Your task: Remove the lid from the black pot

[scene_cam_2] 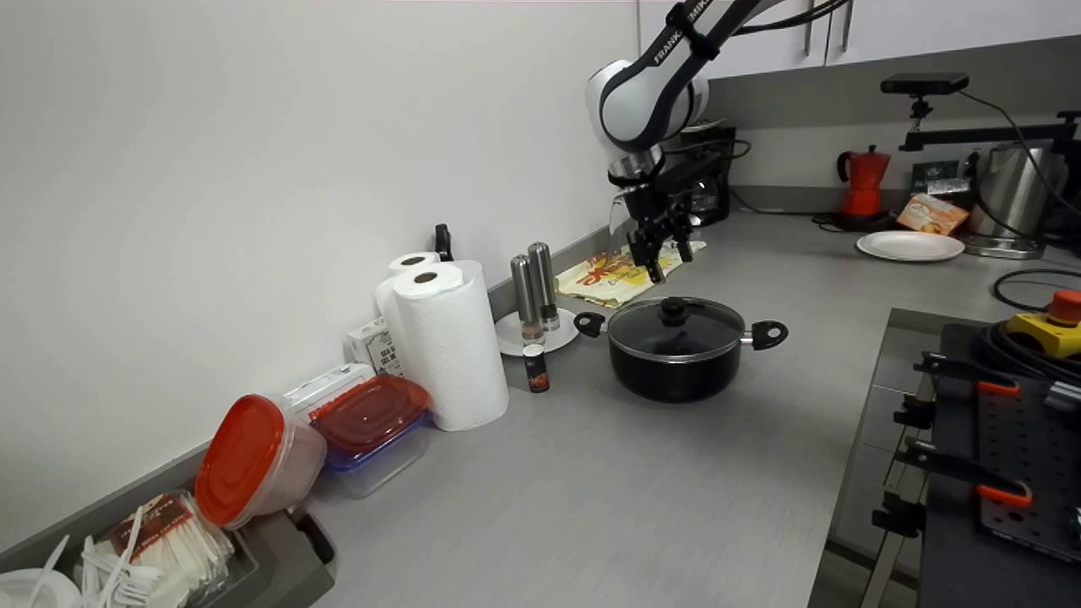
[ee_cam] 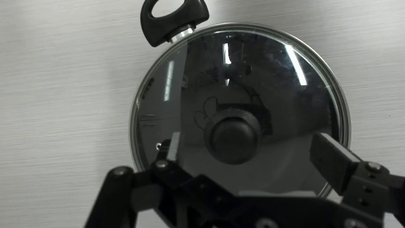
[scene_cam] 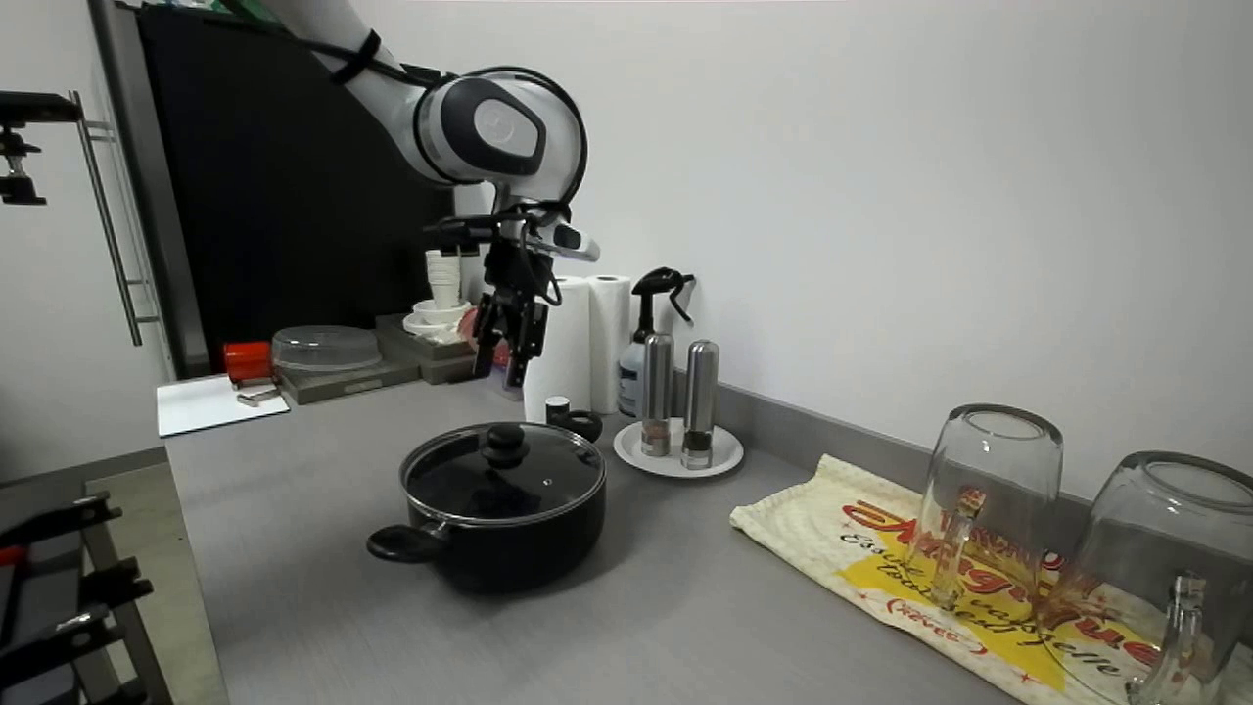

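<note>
The black pot [scene_cam: 533,553] stands upright on the grey counter, with short black side handles. It also shows in an exterior view [scene_cam_2: 676,376], and one handle [ee_cam: 174,20] shows in the wrist view. The round dark glass lid [scene_cam: 548,490] sits on the pot with its steel rim flush, also seen in an exterior view [scene_cam_2: 709,325] and the wrist view [ee_cam: 278,110]. Its black knob [ee_cam: 235,137] appears between my spread fingers. My gripper [scene_cam: 498,375] is open and empty, pointing down above the lid, apart from the knob. It also shows in an exterior view [scene_cam_2: 670,267].
Two metal mills [scene_cam: 700,401] stand on a white plate [scene_cam: 729,455] beside the pot. A small spice jar [scene_cam_2: 536,369] and paper towel rolls [scene_cam_2: 456,355] are near it. Upturned glass mugs [scene_cam: 989,509] stand on a yellow towel [scene_cam: 832,519] along the wall.
</note>
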You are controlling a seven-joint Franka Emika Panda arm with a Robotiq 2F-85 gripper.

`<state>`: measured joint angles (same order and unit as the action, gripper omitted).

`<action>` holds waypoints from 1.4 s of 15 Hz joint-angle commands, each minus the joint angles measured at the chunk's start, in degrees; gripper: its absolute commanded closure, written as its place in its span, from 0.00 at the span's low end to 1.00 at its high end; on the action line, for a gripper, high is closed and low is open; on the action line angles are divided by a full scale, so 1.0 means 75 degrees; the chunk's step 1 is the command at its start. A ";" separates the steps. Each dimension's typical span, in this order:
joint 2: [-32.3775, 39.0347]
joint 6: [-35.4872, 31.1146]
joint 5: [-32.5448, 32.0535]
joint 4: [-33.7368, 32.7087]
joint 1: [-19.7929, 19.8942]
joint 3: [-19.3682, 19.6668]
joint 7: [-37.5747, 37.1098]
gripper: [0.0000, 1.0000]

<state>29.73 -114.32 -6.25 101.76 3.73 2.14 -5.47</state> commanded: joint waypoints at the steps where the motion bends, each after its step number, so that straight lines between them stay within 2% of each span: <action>1: 0.0600 0.0503 0.0133 -0.0689 -0.0086 0.0030 0.0202 0.00; 11: 0.0952 0.0774 0.0143 -0.0887 0.0037 0.0120 0.0238 0.00; 21: 0.1355 0.0858 -0.0028 -0.1393 -0.0171 0.0178 -0.0038 0.00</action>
<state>38.55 -109.18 -6.39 93.96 3.41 2.68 -5.48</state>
